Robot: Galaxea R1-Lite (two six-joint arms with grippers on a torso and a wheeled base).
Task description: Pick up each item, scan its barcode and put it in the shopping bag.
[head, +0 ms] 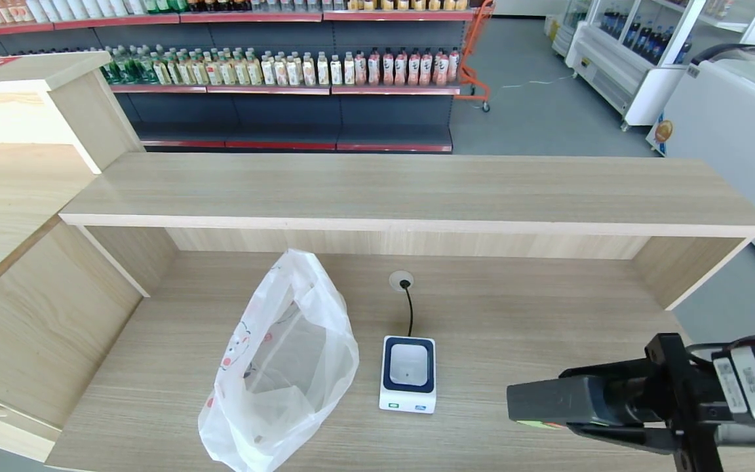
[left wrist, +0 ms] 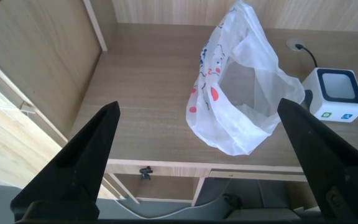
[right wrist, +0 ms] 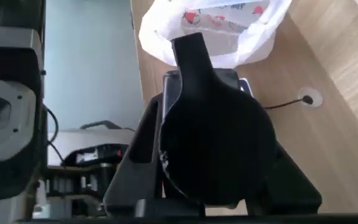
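Translucent white plastic, printed in red and black, makes up the shopping bag [head: 279, 367], which is stood on the wooden counter [head: 548, 314] just beside the scanner [head: 408, 373], on the scanner's left. The left claw [left wrist: 199, 106] is held above the counter's near edge with its two dark fingers [left wrist: 98, 155] spread wide and nothing gripped. The bag is seen beyond and between them, apart from both.

The right claw [head: 522, 401] is held well above the counter to the right of the scanner and pointed leftwards at it, so the scanner is placed between this claw and the bag. The bag is well apart from it.

The right claw is closed on something. In the right wrist view it is masked by a black bulk, and in the head view its two fingers are shown gripping a dark box-like item. A green and orange sliver [head: 538, 425] under it is too small to be identified.

The bag's long axis is run from the counter's near edge toward the back panel, with its peak raised at the far end and its mouth gaped upward. The scanner's dark-framed window is faced up and its longer side is laid near to far. Its black cable [head: 410, 311] is led back to a round grommet [head: 402, 280].
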